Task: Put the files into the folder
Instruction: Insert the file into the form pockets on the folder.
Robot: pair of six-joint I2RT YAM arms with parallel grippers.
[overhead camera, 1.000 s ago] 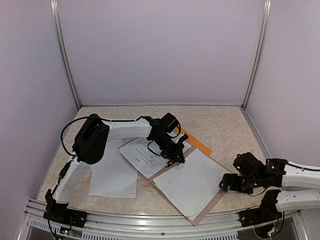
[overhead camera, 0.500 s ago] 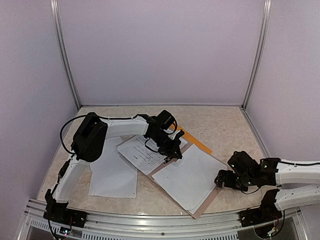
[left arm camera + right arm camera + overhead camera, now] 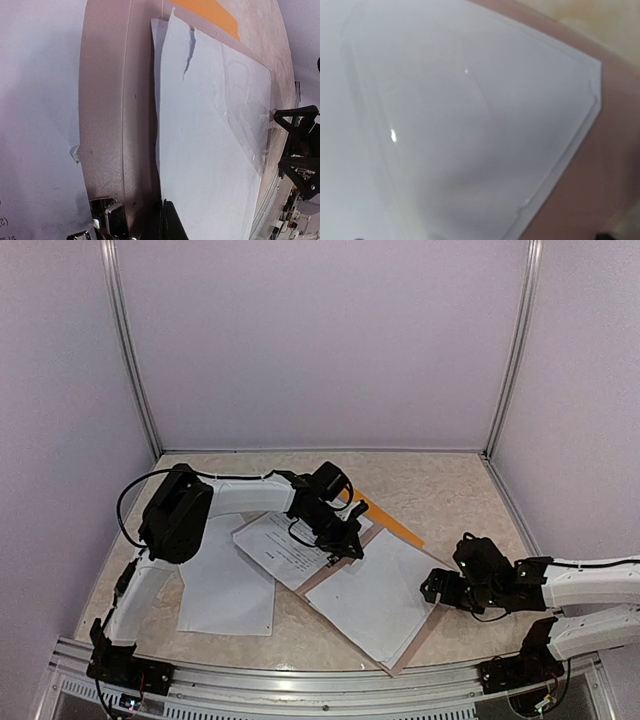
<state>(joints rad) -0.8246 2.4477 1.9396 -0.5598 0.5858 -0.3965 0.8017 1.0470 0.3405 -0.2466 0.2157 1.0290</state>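
The left end effector (image 3: 343, 545) was clenched over the files (image 3: 375, 600), the folder (image 3: 395, 523) peeking out beyond; the right end effector (image 3: 435, 587) hovered released at their edge.

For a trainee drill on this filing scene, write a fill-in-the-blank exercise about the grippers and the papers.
1. The left gripper is ___.
2. The right gripper, near the pinkish-brown board, is ___.
3. The folder peeking out behind the sheets is coloured ___.
4. The printed sheet lies partly beneath the ___ arm.

Missing words: shut; open; orange; left.
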